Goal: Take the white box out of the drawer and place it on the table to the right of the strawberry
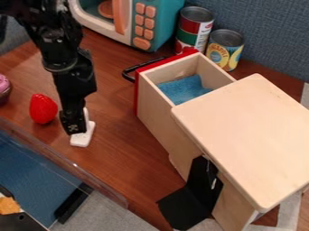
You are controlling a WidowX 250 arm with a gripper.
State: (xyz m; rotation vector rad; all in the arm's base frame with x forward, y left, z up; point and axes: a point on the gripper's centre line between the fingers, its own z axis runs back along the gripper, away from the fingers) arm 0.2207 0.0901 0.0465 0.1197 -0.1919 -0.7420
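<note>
The black gripper (73, 128) hangs down at the left of the camera view, low over the brown table. Its tip is at a small white block-like object (82, 139) lying on the wood, and it covers part of that object. Whether it grasps the object cannot be told. Just left of the gripper sits a red strawberry-like toy (43, 109). To the right stands a wooden box with its red-fronted drawer (158, 122) pulled out, a blue lining (183, 89) inside it.
A toy microwave (158, 22) and two cans, one red and green (194, 28), one yellow (225, 48), stand at the back. A clear plastic edge (66, 161) borders the front left. Black angled pieces (183, 208) are beside the box. A pink-topped item (3, 85) sits far left.
</note>
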